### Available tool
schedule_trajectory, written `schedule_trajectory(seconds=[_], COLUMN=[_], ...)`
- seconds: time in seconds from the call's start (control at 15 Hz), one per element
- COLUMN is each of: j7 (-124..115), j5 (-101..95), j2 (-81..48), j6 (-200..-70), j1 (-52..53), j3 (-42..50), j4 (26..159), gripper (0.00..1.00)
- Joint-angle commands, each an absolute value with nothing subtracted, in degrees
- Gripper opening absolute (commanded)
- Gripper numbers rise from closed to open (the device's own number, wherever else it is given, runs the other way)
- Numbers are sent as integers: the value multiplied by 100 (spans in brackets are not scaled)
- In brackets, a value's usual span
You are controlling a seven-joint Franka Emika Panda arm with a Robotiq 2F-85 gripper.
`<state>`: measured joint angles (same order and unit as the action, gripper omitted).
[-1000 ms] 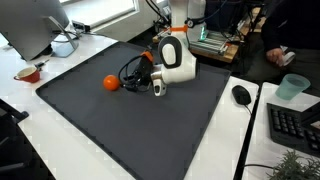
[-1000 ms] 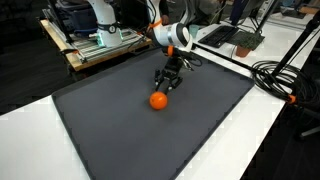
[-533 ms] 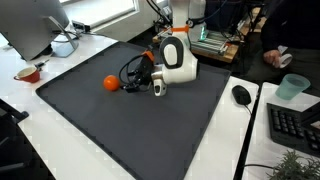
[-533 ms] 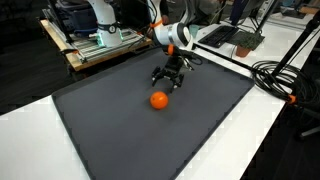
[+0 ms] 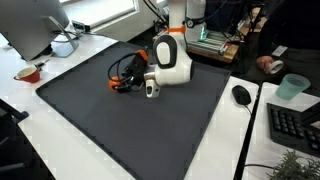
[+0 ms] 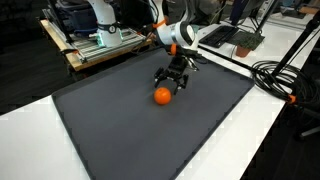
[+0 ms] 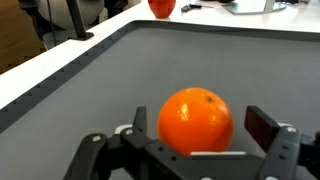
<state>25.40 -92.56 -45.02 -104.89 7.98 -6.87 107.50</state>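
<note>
The fingers (image 6: 168, 86) stand wide open and hold nothing. In the wrist view, the orange (image 7: 196, 120) sits between the 2 on the dark counter (image 7: 120, 70). A red mug (image 7: 161, 7) lies well beyond them.

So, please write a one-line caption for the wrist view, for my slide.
The open black gripper flanks a round orange fruit lying on a dark grey mat.
</note>
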Motion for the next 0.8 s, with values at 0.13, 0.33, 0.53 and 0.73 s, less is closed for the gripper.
schedule_trajectory(seconds=[0.13,0.33,0.53,0.73], j7=[2808,2969,2979,2992], j5=[-8888,-8781,-8745,-8755], j2=[-4822,-4956,-5050,-5129], j6=[-10497,-10513,-10475,-10416], j1=[667,651,668,689], j3=[-651,-654,-623,-575], j4=[10270,10147,10032,9938], gripper=[100,100,100,100])
